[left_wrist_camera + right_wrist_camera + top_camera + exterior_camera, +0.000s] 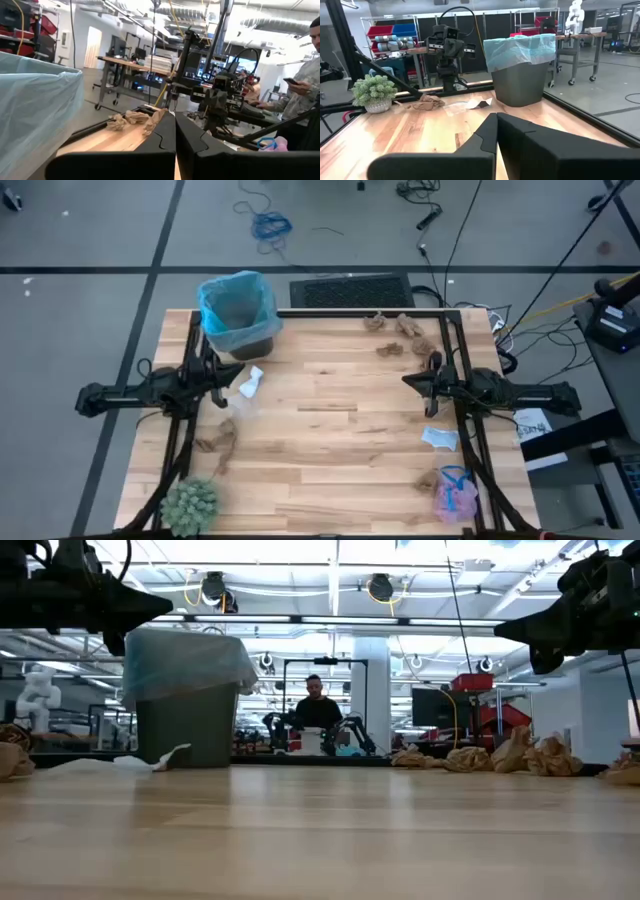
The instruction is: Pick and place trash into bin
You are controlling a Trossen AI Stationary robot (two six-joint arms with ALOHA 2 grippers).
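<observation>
Pale wooden plank table (330,440) carries a blue-lined dark bin (238,313); beside it, left gripper (222,381) and right gripper (420,381) hover closed, empty; workshop behind.

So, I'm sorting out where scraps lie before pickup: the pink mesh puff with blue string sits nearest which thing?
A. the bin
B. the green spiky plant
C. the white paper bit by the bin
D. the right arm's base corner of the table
D: in the high view the pink mesh puff lies at the table's near right corner, diagonally opposite the bin.

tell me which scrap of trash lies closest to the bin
The crumpled white paper scrap, lying just in front of the dark bin lined with a light-blue bag. The brown paper wads and pink mesh puff sit much farther off.
</observation>
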